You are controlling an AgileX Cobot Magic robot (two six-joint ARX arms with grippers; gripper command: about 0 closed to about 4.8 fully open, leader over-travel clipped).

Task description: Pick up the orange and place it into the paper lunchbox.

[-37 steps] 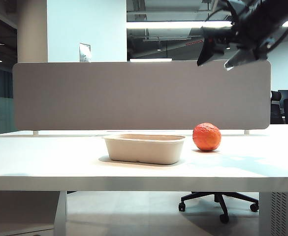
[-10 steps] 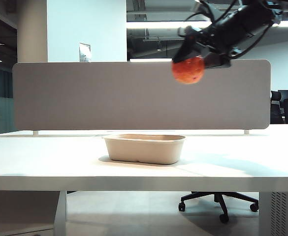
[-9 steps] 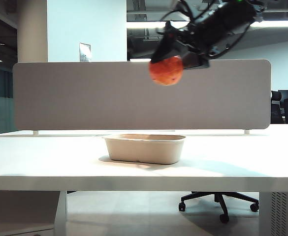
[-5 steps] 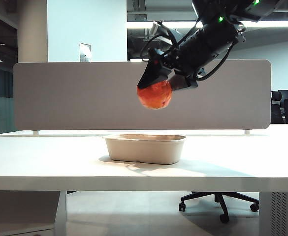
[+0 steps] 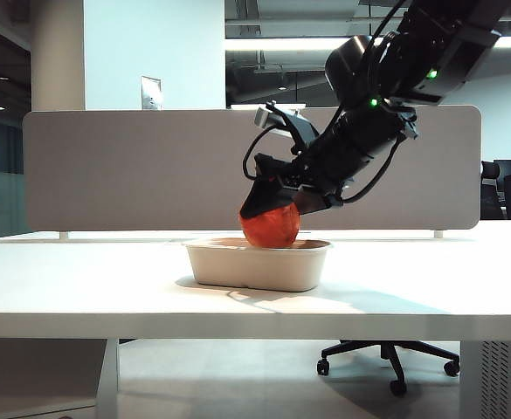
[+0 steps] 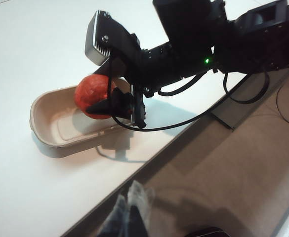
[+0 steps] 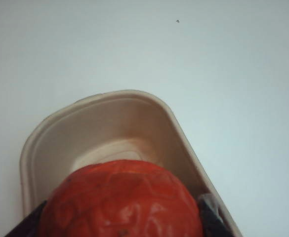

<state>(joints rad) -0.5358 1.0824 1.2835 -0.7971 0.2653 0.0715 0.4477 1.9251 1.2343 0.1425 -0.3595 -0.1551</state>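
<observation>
In the exterior view the white table [image 5: 89,292] fills the foreground, and the lunchbox [image 5: 257,264] sits on it near the middle. The orange [image 5: 270,225] hangs at the box's rim level, its lower part dipping behind the near wall, clamped in the right gripper [image 5: 272,209], whose black arm slants down from the upper right. Behind stands a grey divider panel [image 5: 133,170], with an office chair [image 5: 390,358] base below the table on the right.

The right wrist view looks past the orange [image 7: 122,200] filling the near edge, dark fingers [image 7: 211,217] pressed on either side of it, into the lunchbox [image 7: 181,133] cavity beyond; the ball hangs over the box's near end.

The left wrist view, from off to the side, shows the right gripper [image 6: 112,101] holding the orange [image 6: 92,94] over the lunchbox [image 6: 40,126]. The left gripper [image 6: 132,212] shows only as blurred fingertips close together above the floor; whether it is closed I cannot tell.
</observation>
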